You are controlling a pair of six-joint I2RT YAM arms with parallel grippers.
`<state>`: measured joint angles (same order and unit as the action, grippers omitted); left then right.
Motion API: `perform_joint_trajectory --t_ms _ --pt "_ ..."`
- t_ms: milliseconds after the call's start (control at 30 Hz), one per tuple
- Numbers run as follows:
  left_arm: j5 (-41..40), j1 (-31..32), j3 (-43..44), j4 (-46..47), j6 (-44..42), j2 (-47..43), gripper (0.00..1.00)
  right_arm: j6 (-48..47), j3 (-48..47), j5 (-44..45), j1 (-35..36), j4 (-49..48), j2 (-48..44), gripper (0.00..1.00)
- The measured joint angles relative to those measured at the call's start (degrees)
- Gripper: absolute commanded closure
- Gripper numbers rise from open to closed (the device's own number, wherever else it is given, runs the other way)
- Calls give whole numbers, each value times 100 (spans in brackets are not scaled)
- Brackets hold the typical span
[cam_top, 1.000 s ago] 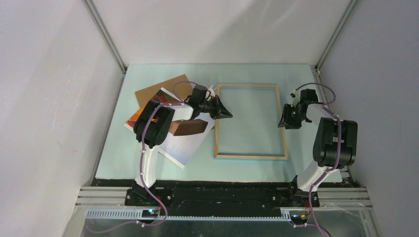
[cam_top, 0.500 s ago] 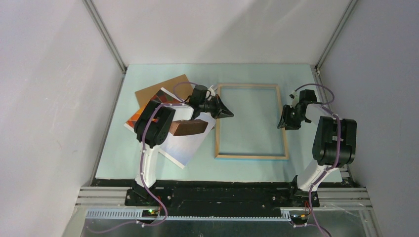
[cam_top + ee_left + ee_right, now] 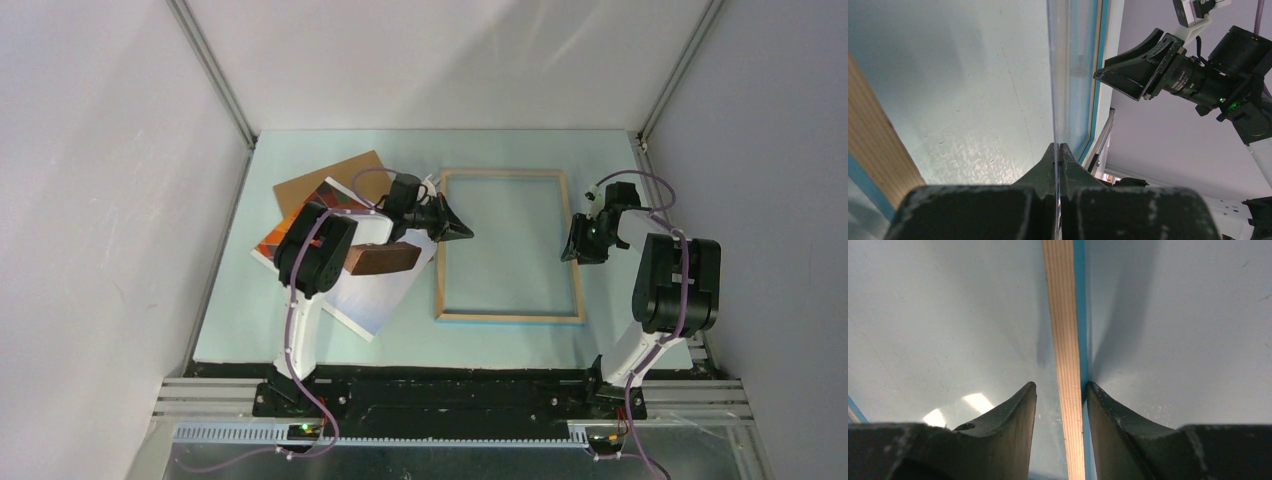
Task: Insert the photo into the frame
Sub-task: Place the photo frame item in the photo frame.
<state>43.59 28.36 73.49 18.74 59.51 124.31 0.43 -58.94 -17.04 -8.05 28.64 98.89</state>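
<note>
The frame (image 3: 510, 317) lies flat mid-table, light wood side up. The photo (image 3: 375, 295), a balloon print on pale sky, lies left of it, partly under my left arm. My left gripper (image 3: 456, 228) is over the frame's left rail and is shut on the edge of a thin clear pane (image 3: 1055, 75), seen edge-on in the left wrist view between the closed fingertips (image 3: 1050, 155). My right gripper (image 3: 572, 250) is open and straddles the frame's right rail (image 3: 1063, 315); its right finger (image 3: 1108, 410) touches the rail's blue edge.
A plain brown backing board (image 3: 325, 178) lies under the photo's far corner. The enclosure walls stand close on both sides and at the back. The frame's wooden rail (image 3: 873, 130) and my right gripper (image 3: 1135, 70) show in the left wrist view.
My right gripper has lowered slightly over the frame's right rail. The left gripper holds still with the pane.
</note>
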Motion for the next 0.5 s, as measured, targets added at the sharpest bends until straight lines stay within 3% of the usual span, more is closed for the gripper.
perform_joint_trajectory --t_ms 500 --pt "-114 17 -46 17 -2 87 100 -22 -13 -170 -76 2 44 54"
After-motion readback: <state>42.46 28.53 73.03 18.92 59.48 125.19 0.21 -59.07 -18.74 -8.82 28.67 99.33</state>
